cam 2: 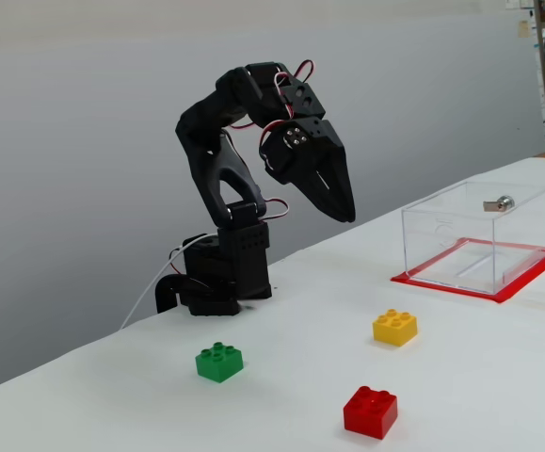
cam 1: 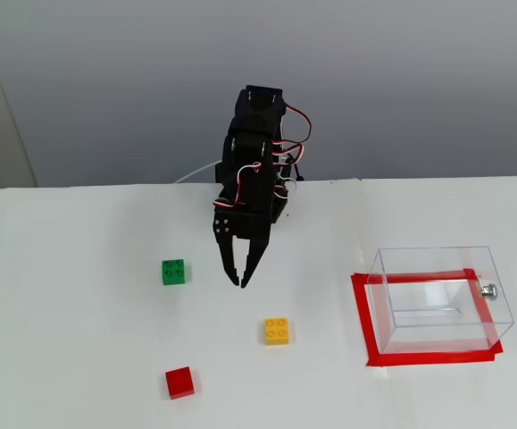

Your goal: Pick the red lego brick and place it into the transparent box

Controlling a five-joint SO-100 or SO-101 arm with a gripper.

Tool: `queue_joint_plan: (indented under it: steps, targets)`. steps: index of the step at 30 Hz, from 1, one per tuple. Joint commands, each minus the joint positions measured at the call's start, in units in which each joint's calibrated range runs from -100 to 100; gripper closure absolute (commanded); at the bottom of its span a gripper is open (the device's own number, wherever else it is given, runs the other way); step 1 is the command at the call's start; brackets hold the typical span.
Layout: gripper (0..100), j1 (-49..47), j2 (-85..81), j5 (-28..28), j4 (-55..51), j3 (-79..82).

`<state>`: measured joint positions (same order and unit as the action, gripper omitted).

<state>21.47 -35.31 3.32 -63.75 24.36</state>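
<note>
Claw (cam 1: 241, 282) hangs empty, tips nearly together, high over the counter (cam 1: 79, 357); red lego brick (cam 1: 179, 382) sits near front edge—swing you past the yellow brick (cam 1: 276, 331), open wide before descending.

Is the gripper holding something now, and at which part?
Nothing is held. The gripper hangs in the air, nearly closed and empty; the red brick lies untouched on the table.
</note>
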Motion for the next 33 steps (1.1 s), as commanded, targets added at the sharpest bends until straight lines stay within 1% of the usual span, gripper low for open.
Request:
queue_joint_plan:
  steps: [1,8,14,18,27,33]
  targets:
    - [99,1.34,4.97,3.83,0.57,-5.19]
    - [99,4.88,16.43,8.79,0.65,-13.6]
    - [99,6.73,25.51,11.81,0.83,-22.37]
    - [99,8.58,31.79,13.48,3.61,-26.89]
    - [99,13.46,41.03,17.29,9.18,-29.42]
    - [99,15.09,46.04,17.71,12.75,-29.33]
